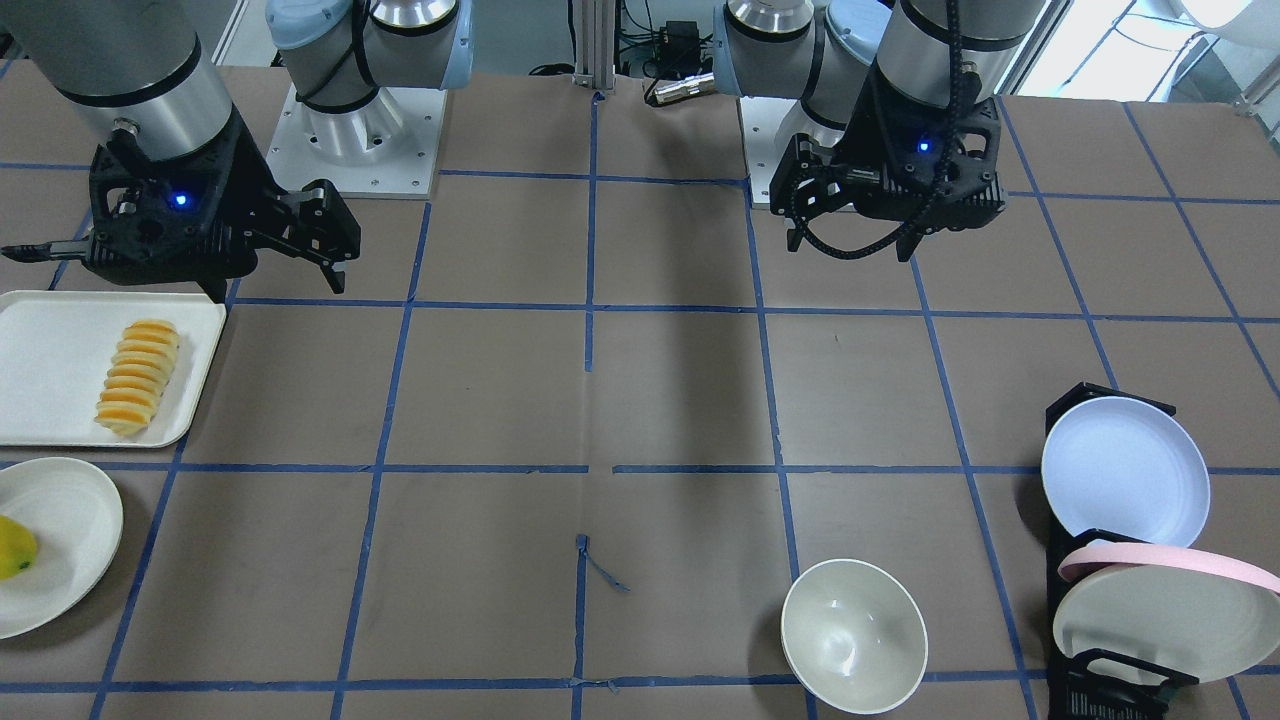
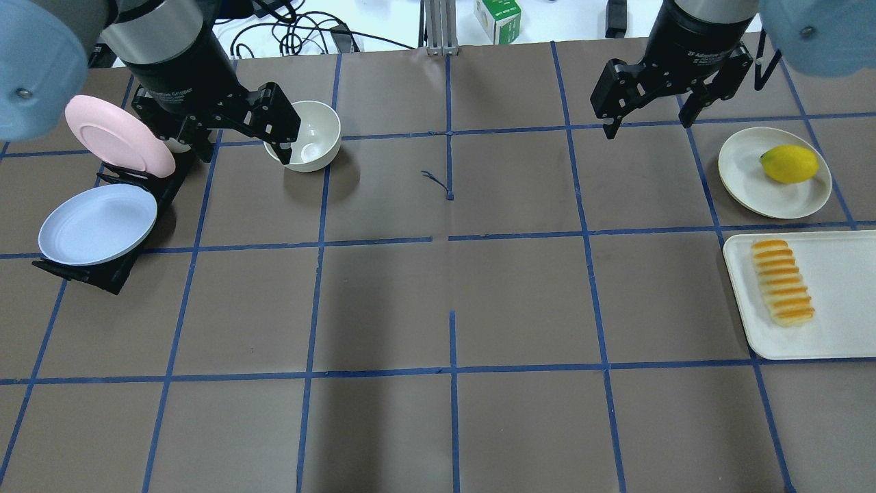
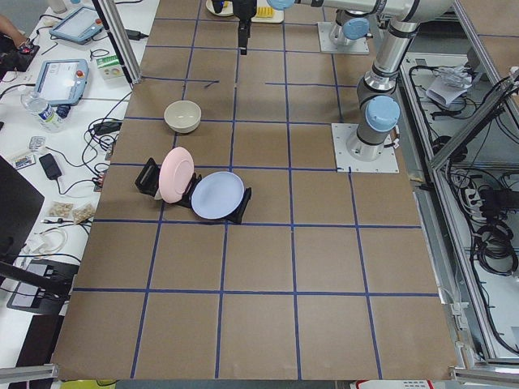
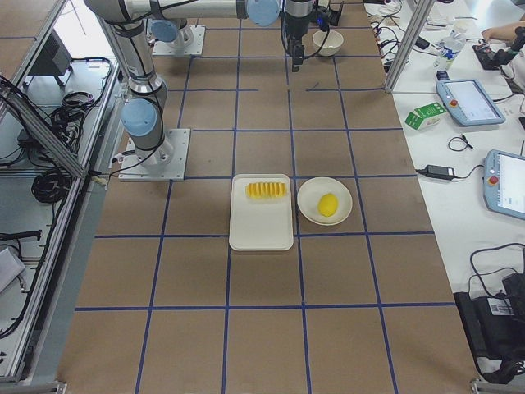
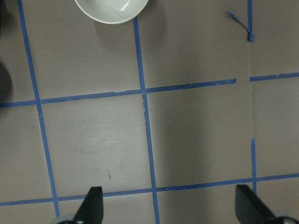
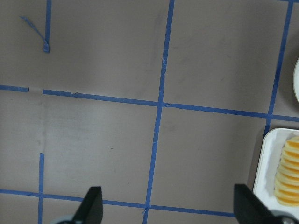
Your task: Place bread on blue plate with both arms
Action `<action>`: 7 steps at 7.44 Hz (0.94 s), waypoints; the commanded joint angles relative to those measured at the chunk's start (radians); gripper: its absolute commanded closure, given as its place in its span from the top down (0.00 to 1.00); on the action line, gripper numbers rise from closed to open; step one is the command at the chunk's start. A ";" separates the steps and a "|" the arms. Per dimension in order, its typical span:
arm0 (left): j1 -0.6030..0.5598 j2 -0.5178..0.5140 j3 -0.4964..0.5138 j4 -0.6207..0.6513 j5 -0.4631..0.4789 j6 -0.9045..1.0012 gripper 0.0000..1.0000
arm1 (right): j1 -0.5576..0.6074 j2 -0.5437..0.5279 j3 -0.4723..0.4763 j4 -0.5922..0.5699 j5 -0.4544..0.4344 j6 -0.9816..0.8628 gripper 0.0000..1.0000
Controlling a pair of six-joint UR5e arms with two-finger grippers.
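The bread [image 1: 138, 377], an orange-topped ridged loaf, lies on a white tray [image 2: 842, 294]; it also shows in the overhead view [image 2: 782, 281] and at the right edge of the right wrist view [image 6: 287, 172]. The blue plate [image 2: 97, 224] leans in a black rack [image 2: 102, 270] on the other side of the table and also shows in the front view [image 1: 1125, 470]. My left gripper [image 2: 243, 154] hangs open and empty well back from the white bowl [image 2: 311, 135], above the table. My right gripper [image 2: 647, 129] hangs open and empty, well back from the bread.
A pink-rimmed plate [image 2: 120, 133] stands in the same rack next to the blue plate. A cream plate [image 2: 746, 171] holding a yellow fruit [image 2: 789, 164] sits next to the tray. The table is brown with a blue tape grid.
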 commanded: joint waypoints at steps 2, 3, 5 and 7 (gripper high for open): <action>0.019 0.000 -0.005 0.011 0.007 0.000 1.00 | -0.001 0.001 0.004 -0.003 0.001 -0.003 1.00; 0.057 0.000 -0.005 0.014 0.006 0.018 1.00 | -0.010 0.001 0.005 0.008 -0.002 -0.014 1.00; 0.262 -0.006 -0.003 0.012 0.004 0.040 1.00 | -0.074 -0.018 0.016 0.041 -0.041 -0.021 1.00; 0.455 -0.032 -0.006 0.009 -0.005 0.032 1.00 | -0.254 -0.031 0.143 -0.010 -0.022 -0.205 1.00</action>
